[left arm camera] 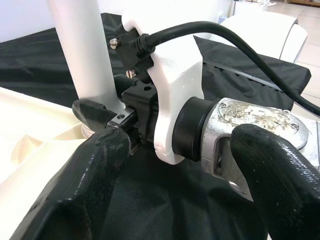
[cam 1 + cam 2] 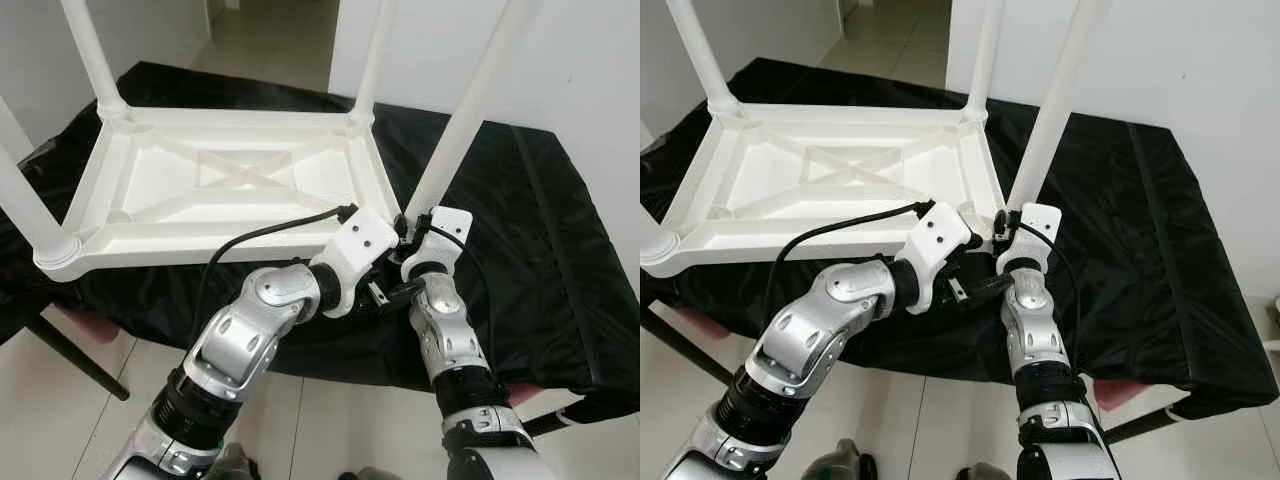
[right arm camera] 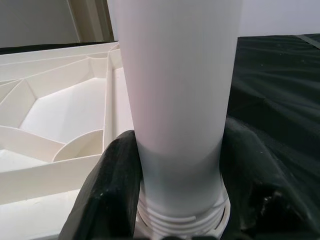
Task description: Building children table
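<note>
Right wrist view: table leg (image 3: 180, 100) between right end effector (image 3: 175, 200) fingers.

The upturned table (image 2: 225, 180) and its legs (image 2: 470, 120) are plain creamy white. The cloth (image 2: 560, 250) under them is glossy black. Both arms are silver with white wrist housings, black fingers (image 3: 112, 195) and a black cable (image 2: 260, 235).

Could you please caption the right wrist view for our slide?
Right gripper clasping the white table leg at its threaded base.
</note>
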Tool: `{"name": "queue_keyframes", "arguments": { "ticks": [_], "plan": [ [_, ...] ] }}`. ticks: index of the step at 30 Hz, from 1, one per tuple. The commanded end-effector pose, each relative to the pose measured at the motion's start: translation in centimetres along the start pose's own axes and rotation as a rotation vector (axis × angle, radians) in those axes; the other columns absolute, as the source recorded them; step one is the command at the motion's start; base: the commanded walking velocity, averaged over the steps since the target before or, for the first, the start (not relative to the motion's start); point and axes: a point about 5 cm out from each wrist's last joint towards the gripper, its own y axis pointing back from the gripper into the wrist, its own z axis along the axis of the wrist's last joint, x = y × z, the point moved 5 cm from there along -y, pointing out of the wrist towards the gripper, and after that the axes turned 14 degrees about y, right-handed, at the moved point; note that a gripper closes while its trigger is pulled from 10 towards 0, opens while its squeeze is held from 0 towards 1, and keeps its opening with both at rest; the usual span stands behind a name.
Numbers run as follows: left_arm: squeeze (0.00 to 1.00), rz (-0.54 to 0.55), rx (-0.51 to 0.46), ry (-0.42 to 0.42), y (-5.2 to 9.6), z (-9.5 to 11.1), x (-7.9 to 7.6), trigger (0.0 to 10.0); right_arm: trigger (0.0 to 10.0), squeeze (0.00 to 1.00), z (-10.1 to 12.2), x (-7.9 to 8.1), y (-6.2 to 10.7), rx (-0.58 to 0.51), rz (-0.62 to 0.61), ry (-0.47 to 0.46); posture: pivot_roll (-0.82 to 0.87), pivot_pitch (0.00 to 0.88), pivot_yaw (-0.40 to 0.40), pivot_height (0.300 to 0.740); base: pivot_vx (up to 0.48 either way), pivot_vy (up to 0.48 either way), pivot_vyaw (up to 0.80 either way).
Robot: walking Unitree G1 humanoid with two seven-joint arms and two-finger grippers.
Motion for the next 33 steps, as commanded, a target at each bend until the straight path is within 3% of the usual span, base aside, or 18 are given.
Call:
{"name": "queue_keyframes", "arguments": {
  "ticks": [1,2,3,4,5,15,25,26,33],
  "plan": [
    [0.0,0.007,0.005,-0.001,-0.2,-0.2,0.0,10.0,10.0,0.0,-2.4,-0.9,0.6,0.093,-0.027,0.037,0.04,0.0,-0.065,0.74,0.0,0.0,0.0],
    [0.0,0.007,0.005,-0.001,-0.2,-0.2,0.0,10.0,10.0,0.0,-2.4,-0.9,0.6,0.093,-0.027,0.037,0.04,0.0,-0.065,0.74,0.0,0.0,0.0],
    [0.0,0.008,0.004,-0.001,-0.2,-0.2,0.0,10.0,10.0,0.2,-2.5,-0.9,0.6,0.096,-0.024,0.034,0.04,0.0,-0.066,0.74,0.0,0.0,0.0],
    [0.0,0.008,0.004,-0.001,-0.2,-0.2,0.0,10.0,10.0,0.2,-2.5,-0.9,0.6,0.096,-0.024,0.034,0.04,0.0,-0.066,0.74,0.0,0.0,0.0],
    [0.0,0.008,0.004,0.0,-0.2,-0.2,0.0,10.0,10.0,1.0,-2.4,-1.0,0.7,0.094,-0.03,0.024,0.04,0.0,-0.064,0.74,0.0,0.0,0.0],
    [0.0,0.014,0.005,0.001,-0.2,-0.3,0.1,10.0,10.0,1.0,-1.8,-2.2,0.3,0.058,-0.024,0.003,0.04,0.0,-0.065,0.74,0.0,0.0,0.0],
    [0.0,0.036,0.001,0.0,-0.1,-0.2,0.6,10.0,10.0,1.0,-1.3,-3.3,-0.7,0.019,0.08,-0.009,0.05,0.005,-0.067,0.74,0.0,0.0,0.0],
    [0.0,0.04,0.0,0.0,-0.1,-0.2,0.6,10.0,10.0,0.0,-1.2,-3.7,-1.0,0.004,0.117,0.018,0.05,0.005,-0.067,0.74,0.0,0.0,0.0],
    [0.0,0.045,-0.002,-0.002,0.0,-0.1,0.8,10.0,10.0,0.0,-1.2,-4.7,-1.7,-0.027,0.247,0.101,0.05,0.008,-0.064,0.74,0.0,0.0,0.0]
  ]
}}
